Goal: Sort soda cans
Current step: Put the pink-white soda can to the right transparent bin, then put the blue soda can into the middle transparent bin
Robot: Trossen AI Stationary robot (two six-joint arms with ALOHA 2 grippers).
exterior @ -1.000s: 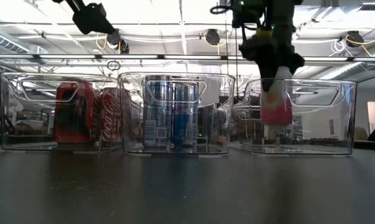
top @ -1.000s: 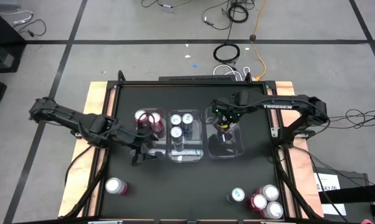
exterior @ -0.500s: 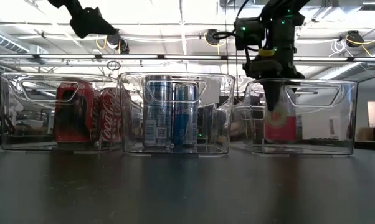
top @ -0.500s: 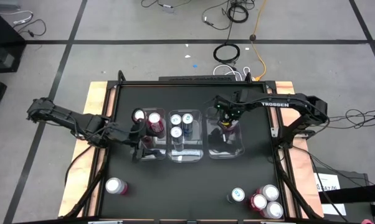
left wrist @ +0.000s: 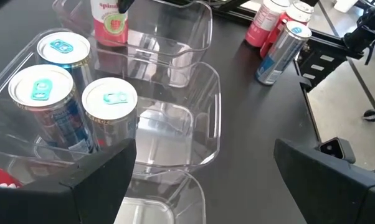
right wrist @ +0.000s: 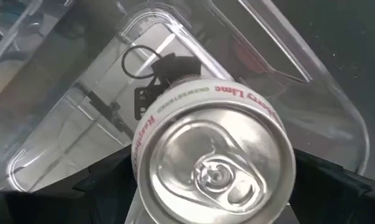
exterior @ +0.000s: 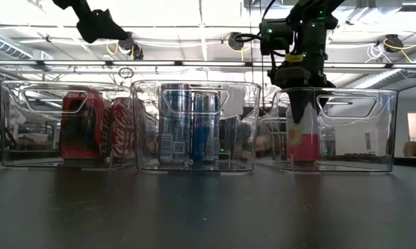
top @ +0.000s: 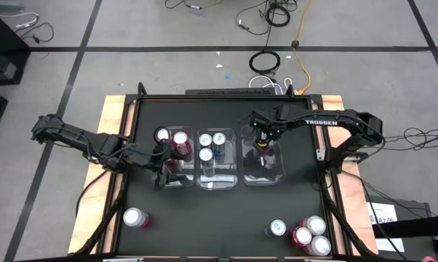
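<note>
A: Right gripper (exterior: 299,104) status?
B: In the right clear bin (exterior: 374,138), directly over the pink can (exterior: 301,142). Can stands upright on the bin floor, fingers against either side of its top, still holding it.
A: Left gripper (top: 163,166)?
B: Jaws wide, nothing in them, at the left bin (top: 169,178) with the two red Coke cans (exterior: 101,128) just ahead.
A: Middle bin (exterior: 194,124)?
B: Three blue cans (left wrist: 72,102), between the two grippers.
A: Unsorted ones?
B: One red can (top: 134,217) loose on the table on the near side of the left gripper. A cluster of four cans (top: 306,234) well to the near side of the right gripper, near the table's corner.
</note>
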